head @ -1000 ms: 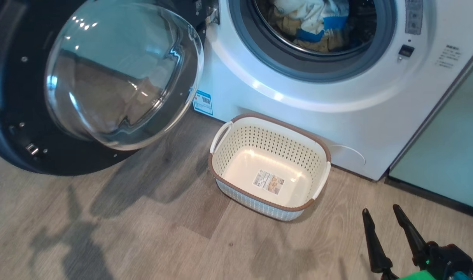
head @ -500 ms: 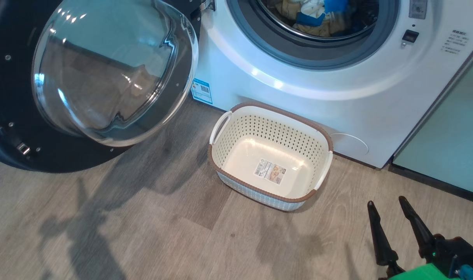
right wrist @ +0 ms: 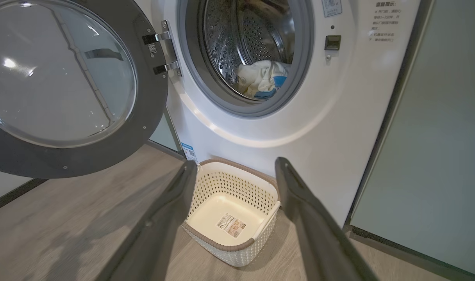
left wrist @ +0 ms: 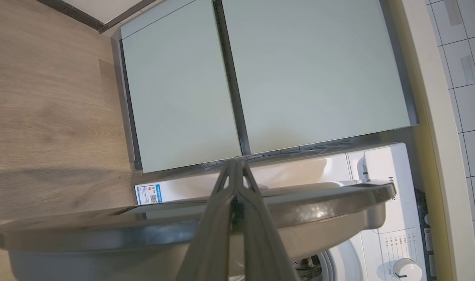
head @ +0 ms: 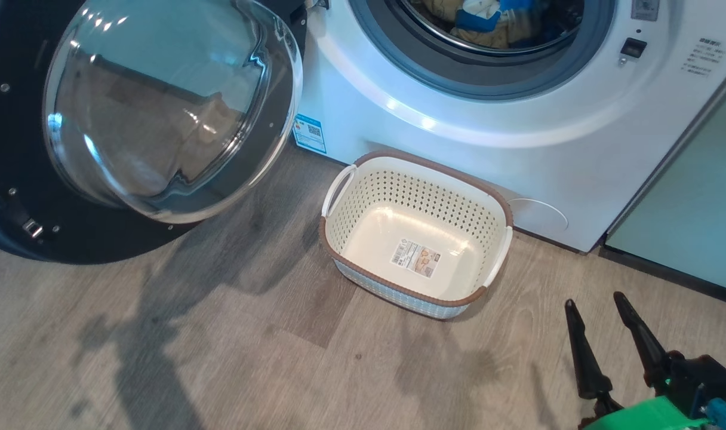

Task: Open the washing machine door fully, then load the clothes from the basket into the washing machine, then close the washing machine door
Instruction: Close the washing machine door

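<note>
The washing machine (head: 458, 155) stands at the top of the head view, its drum mouth uncovered. Pale yellow clothes (head: 482, 18) with blue trim lie inside the drum, and show again as clothes (right wrist: 261, 80) in the right wrist view. The black washing machine door (head: 17, 179) hangs swung out to the left, its glass bowl facing me. The basket (head: 417, 164) sits on the floor before the machine, holding just its paper label. My right gripper (head: 595, 300) is open, low and right of the basket. My left gripper (left wrist: 234, 162) is shut, its fingers crossing the door's edge (left wrist: 319, 203).
A pale green cabinet door (head: 697, 209) stands right of the machine, and two more cabinet doors (left wrist: 300, 70) lie beyond the left gripper. Wooden floor (head: 220, 358) stretches left of and in front of the basket. A blue label (head: 310, 132) marks the machine's lower left corner.
The head camera has moved, so the whole picture has slid upward in the frame. Door, basket and clothes keep their places relative to each other. The right gripper stays open.
</note>
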Robot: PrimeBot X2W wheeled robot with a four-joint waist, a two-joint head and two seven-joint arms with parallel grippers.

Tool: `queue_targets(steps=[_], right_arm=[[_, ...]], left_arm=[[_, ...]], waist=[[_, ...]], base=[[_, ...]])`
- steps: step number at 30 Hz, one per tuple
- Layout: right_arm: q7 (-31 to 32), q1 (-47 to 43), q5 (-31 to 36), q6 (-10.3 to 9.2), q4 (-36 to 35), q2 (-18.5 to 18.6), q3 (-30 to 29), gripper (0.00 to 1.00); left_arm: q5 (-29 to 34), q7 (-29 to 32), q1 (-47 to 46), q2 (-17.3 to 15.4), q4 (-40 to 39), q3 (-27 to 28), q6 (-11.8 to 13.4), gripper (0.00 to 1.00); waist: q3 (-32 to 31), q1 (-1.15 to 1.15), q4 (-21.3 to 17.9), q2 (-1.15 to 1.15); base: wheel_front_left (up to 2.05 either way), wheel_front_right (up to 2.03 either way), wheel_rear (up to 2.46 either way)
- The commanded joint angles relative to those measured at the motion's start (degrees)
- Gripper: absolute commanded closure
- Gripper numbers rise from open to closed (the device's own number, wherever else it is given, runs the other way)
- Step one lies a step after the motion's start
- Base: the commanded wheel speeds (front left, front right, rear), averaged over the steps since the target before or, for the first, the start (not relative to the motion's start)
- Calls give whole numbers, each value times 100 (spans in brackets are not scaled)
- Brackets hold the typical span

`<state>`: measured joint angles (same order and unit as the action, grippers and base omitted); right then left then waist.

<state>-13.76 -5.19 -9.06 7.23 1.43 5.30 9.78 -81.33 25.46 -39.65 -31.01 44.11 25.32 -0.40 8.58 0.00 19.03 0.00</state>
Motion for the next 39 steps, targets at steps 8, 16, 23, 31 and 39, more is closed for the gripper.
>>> queue_targets(steps=[8,16,23,31,39], right_arm=[[-4,256,-16,25,-159,112,117,0],[-11,269,-24,25,-144,122,120,0],[-12,273,-21,25,-142,131,131,0],[5,278,-26,25,-154,160,151,0],[1,273,-14,25,-158,136,151,0]], left_arm=[[-108,387,66,-257,-401,14,-76,100],[-309,791,313,-143,-720,31,-123,100],[-612,1180,484,40,-1102,99,-84,100],[-973,1625,779,289,-1674,177,-53,100],[-1160,2009,1084,476,-2081,120,-166,100]], waist=[[27,0,7,0],[27,0,58,0],[44,0,106,0],[66,0,126,0],[63,0,91,0]], base=[[0,0,0],[0,0,0],[0,0,0],[0,0,0],[0,0,0]])
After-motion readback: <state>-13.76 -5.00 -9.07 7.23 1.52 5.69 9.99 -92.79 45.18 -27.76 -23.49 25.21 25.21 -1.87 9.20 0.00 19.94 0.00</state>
